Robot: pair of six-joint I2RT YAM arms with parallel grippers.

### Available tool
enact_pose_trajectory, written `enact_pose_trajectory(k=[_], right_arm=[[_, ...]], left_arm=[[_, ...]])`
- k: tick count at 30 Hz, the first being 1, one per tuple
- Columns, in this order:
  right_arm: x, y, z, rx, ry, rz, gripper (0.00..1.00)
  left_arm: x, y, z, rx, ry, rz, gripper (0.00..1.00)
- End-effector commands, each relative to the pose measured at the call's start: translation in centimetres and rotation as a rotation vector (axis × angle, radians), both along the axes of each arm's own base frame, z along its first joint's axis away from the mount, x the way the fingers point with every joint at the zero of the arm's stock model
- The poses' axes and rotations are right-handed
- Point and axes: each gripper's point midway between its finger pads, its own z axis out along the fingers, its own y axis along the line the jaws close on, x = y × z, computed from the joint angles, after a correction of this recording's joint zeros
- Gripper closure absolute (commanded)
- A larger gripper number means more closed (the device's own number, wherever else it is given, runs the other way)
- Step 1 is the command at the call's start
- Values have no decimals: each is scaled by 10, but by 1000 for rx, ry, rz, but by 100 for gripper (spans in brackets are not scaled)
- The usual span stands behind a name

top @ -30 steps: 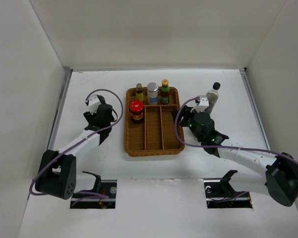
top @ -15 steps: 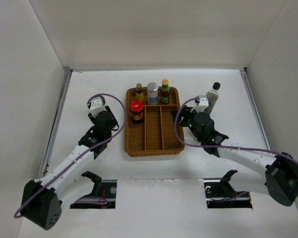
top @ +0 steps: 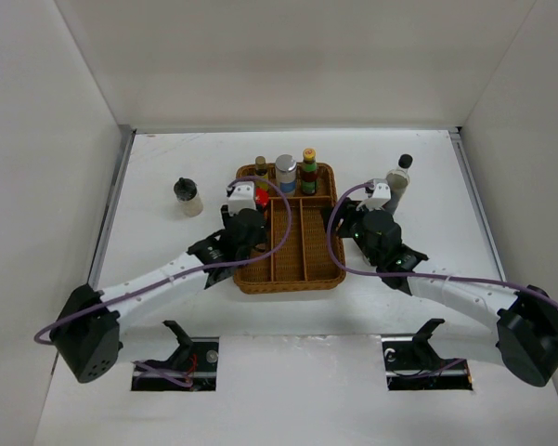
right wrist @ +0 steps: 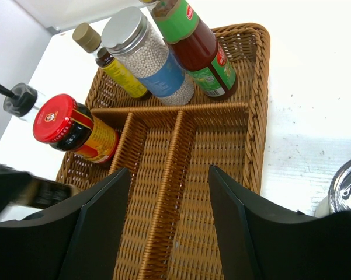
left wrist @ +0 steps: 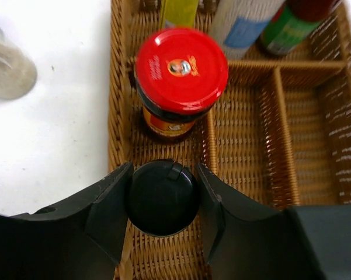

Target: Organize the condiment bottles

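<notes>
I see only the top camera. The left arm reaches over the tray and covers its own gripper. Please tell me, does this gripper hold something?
Observer: Yes. In the left wrist view the left gripper is closed on a black-capped bottle, one finger on each side of the cap.
Operator: Thank you. And the right gripper, is it also holding a bottle?
Observer: No. The right wrist view shows the right gripper open, with only the wicker tray showing between its fingers.

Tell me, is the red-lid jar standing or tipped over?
Standing: the red-lid jar has its lid facing up, inside the wicker tray.
</notes>
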Motion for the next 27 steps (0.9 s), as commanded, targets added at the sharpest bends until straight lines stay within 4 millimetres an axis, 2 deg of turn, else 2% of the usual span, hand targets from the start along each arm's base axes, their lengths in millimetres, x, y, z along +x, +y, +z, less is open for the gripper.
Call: enact_pose_trajectory(k=[1,7,10,14,17,20,23,25,27], right_arm=[[3,4,33,65,-78,0,37],[3,4,33,61,-81,0,37],[3,3,30,63,-68,-1,37],[4,4,32,64,-77,-2,32],[4,5,28,57,-64,2,28],[4,3,33,61,-80,-3,23],[3,3,31,56,-74,-3,23],[2,1,37,61,-86,-4,26],[0,-3,45,67,-106,-10,39]], left_arm=[[15,-18,9,-27,-52,-12,71],[23,-29,-16,8,-27,-23,67],[21,-26,-26,31,-15,-13,63],[17,-17,-38,44,5,5,52],[14,-12,-38,42,1,10,48],[13,-9,-37,36,-2,16,43],[13,-12,-27,24,-24,6,42],[12,-13,-19,7,-43,5,39],[14,-13,-6,-11,-68,4,34]])
